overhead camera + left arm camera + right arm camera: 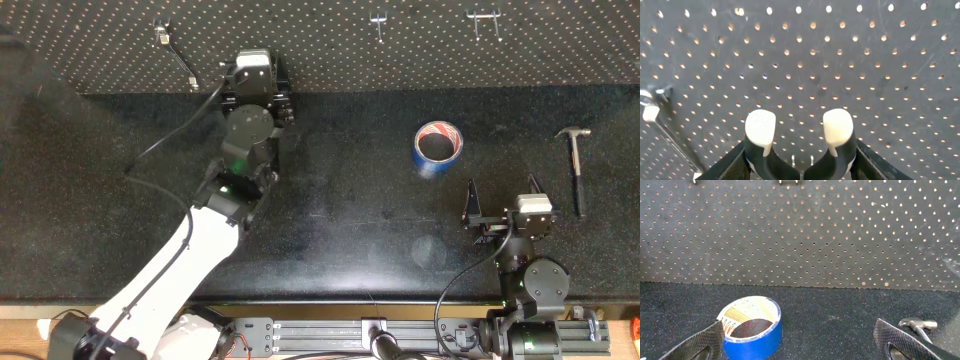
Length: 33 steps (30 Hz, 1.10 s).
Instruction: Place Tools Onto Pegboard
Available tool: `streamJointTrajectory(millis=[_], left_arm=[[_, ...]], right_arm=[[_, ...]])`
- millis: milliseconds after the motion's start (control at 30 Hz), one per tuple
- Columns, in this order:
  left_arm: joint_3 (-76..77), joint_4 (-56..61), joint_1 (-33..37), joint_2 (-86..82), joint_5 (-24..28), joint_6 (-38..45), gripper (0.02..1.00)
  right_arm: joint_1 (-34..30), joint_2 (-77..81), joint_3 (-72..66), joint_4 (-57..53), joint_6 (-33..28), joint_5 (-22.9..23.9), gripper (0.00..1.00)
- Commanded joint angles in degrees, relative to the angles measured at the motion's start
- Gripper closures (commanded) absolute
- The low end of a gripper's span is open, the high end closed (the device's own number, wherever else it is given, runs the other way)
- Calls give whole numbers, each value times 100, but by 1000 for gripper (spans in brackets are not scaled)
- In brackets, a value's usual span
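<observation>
we see a round blue tape roll [438, 146] and a thin hammer [575, 165] on the black tabletop [350, 210]. the left hand [799, 129] is closed on a tool and the right hand [799, 335] is spread open, holding nothing.

The left arm [190, 240] begins at the lower left corner of the top view and stretches diagonally to the upper left-centre of the frame, almost fully extended. Its white link ends in a dark wrist [245, 130], with the left gripper [799, 125] beyond it. The two pale handle tips of the tool it holds stand apart with a clear gap. The right arm [535, 280] is folded close to its base at the lower right. The right gripper [500, 190] points up the frame, its fingers spread wide.
</observation>
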Motion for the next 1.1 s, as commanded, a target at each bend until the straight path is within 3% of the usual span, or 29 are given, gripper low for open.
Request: streamJointTrajectory(millis=[33,300,533,1100], left_arm=[[111,201,221,57,-184,341,991],[111,721,240,348,-179,341,991],[111,1399,240,881,127,337,989],[111,1434,315,1856,321,319,989]], right_arm=[[-13,-28,-20,-20,-59,11,25],[-13,-28,-20,-20,-59,11,25],[-13,-28,-20,-20,-59,11,25],[-13,-28,-20,-20,-59,11,25]])
